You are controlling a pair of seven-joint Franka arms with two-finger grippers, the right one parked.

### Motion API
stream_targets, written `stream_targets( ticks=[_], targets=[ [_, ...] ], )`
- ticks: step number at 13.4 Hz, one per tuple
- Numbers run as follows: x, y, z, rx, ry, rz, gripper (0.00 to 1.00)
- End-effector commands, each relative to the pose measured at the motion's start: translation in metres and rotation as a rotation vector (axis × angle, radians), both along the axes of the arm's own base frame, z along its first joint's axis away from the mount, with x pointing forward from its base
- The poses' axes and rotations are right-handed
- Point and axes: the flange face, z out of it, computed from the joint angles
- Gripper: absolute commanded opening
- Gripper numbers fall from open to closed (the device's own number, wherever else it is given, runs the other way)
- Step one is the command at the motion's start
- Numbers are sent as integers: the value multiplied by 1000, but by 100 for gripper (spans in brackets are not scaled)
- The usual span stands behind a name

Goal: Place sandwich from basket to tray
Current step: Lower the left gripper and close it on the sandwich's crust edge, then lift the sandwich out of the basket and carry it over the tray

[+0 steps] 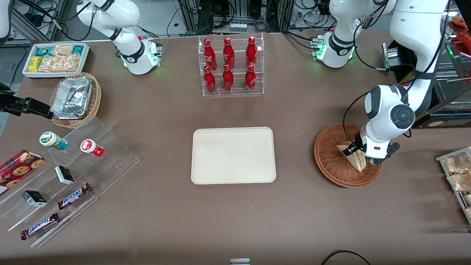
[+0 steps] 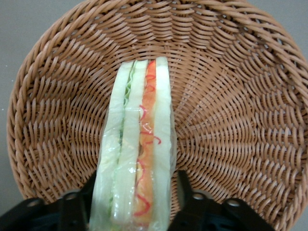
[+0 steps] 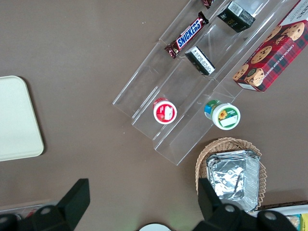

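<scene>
On the brown table (image 1: 331,221), the cream tray (image 1: 233,155) is seen bare near the middle, nearer the front camera than the rack of red bottles (image 1: 230,65). Toward the working arm's end, the reddish-brown wicker basket (image 1: 327,162) is set well apart from the tray, with open table between them. Inside the basket the sandwich (image 1: 354,157) is stood on edge, the wedge resting on the woven floor, with bread and the red, orange and green filling facing the wrist camera. The left gripper (image 1: 357,150) is lowered into the basket over the sandwich. In the wrist view the two black fingers (image 2: 185,192) are placed on either flank of the wrapped sandwich (image 2: 139,154), narrowed to roughly its thickness. The fingers are still closing, and the wedge is not yet gripped on both sides; it is not yet lifted off the wicker (image 2: 231,120).

The grasp step is judged to be in hand, early in the task. Next, a firm but gentle pinch is called for, since the soft bread could be crushed or slip in its film. Then a straight lift clear of the basket rim is needed, followed by a sideways carry toward the parked arm's end and a low release on the tray.
</scene>
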Motion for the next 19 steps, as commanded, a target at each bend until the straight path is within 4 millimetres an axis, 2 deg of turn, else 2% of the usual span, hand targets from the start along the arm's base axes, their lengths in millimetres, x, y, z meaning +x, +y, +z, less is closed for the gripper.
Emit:
stream_targets(
  ticks=[1,5,9,10,13,15,19],
  targets=[
    [-3,0,11,11,8,10,0],
    [-8,3,35,58,49,-25,0],
    [-1,2,79,94,108,-47,0],
    [-2,-4,88,95,112,-59,0],
    [-8,-57,113,95,111,-154,0],
    [-16,-113,124,88,97,-256,0],
    [-31,-213,128,49,74,-434,0]
  ],
)
